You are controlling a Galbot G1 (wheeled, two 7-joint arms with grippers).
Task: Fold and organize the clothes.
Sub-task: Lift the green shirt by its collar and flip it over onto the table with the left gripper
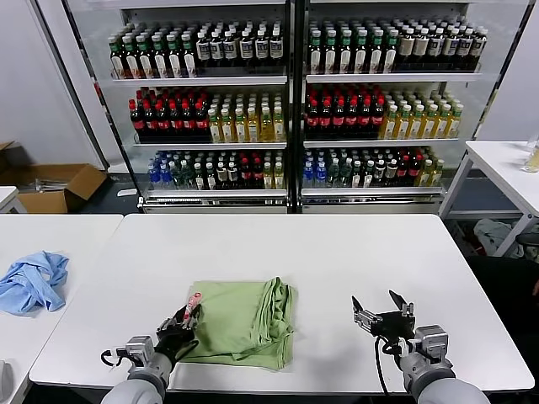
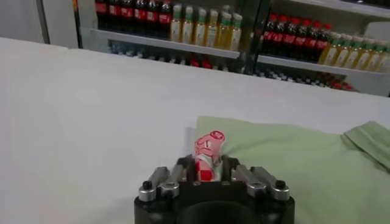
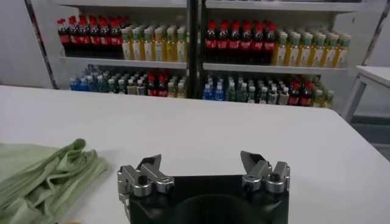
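The shirt's (image 1: 244,324) left edge near the table's (image 1: 337,252) front has the left gripper (image 1: 181,324) closing on it, probably for folding; the right gripper (image 1: 383,316) is parked spread wide.

You're seeing bright, even overhead light; the white table (image 1: 337,269) glares slightly and shadows stay soft. In the left wrist view the shelves of bottles (image 2: 201,27) look blurred.

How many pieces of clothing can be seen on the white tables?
2. The green shirt lies partly folded on the middle table, between the two grippers. A light blue garment lies crumpled on the side table to the robot's left. Others may be out of view.
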